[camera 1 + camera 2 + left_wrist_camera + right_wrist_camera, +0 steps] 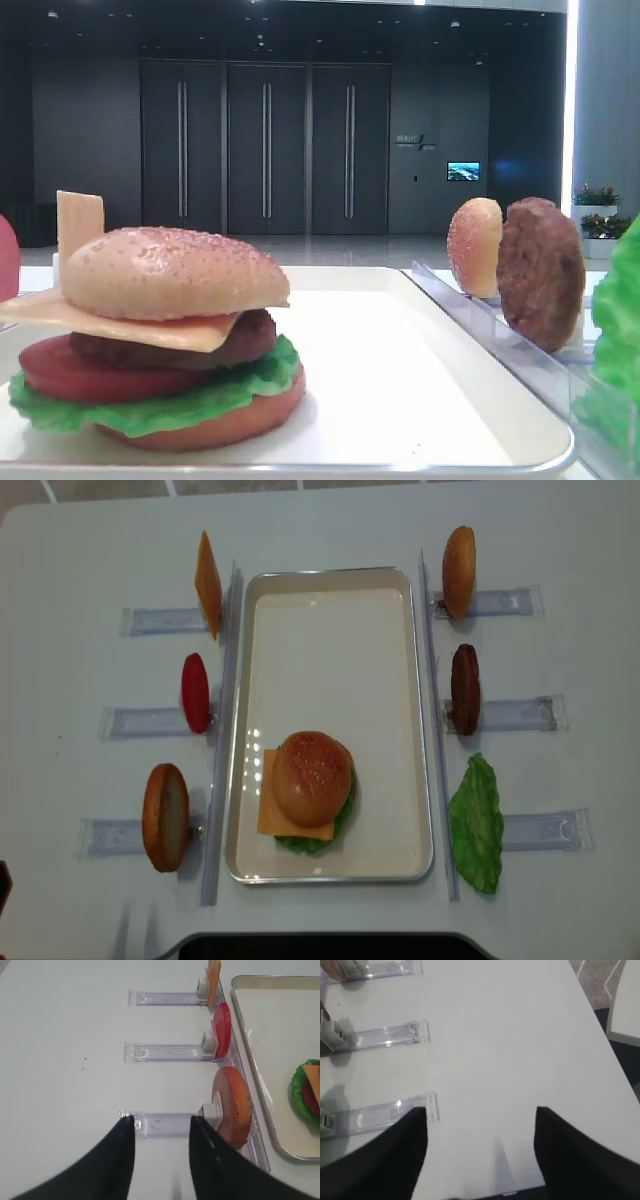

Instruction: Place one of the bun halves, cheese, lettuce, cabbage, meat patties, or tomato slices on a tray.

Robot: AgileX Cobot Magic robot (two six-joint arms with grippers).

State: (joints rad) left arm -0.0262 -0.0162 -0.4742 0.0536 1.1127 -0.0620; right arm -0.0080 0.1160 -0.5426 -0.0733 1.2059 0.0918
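**Burger stacked on tray, both grippers parted over bare table**

Room: dark hall behind the table, three tall grey door panels point(265, 148) with vertical handles, a small lit screen point(463, 171) on the wall right of them. A small sign beside the doors is too small to read. No other writing seen.

Surface: white table point(330, 525), smooth, matte, with a rounded edge.

White tray point(330, 610), rounded corners, low rim, at table centre. The assembled stack sits in its near half: seeded bun top point(312, 777) uppermost, cheese slice point(268, 805) jutting out to the left under it, then meat patty point(245, 340), tomato slice point(70, 375), lettuce point(150, 410), orange bun base point(235, 422) at the bottom.

Clear acrylic holder racks point(150, 620) run out on both sides of the tray. Left side: spare cheese slice point(207, 584), tomato slice point(195, 692) and smooth bun base point(165, 816), all standing on edge. Right side: smaller speckled bun point(459, 571), second patty point(465, 689), loose lettuce leaf point(477, 823).

Left gripper point(161, 1125): fingers apart, holding nothing, tips over the nearest left rack; the bun base stands just right of the right finger point(220, 1165); tray beyond it to the right.

Right gripper point(481, 1112): fingers spread wide, nothing between them, bare table beneath; the end of a rack point(427, 1105) touches the view of the left finger point(385, 1160).
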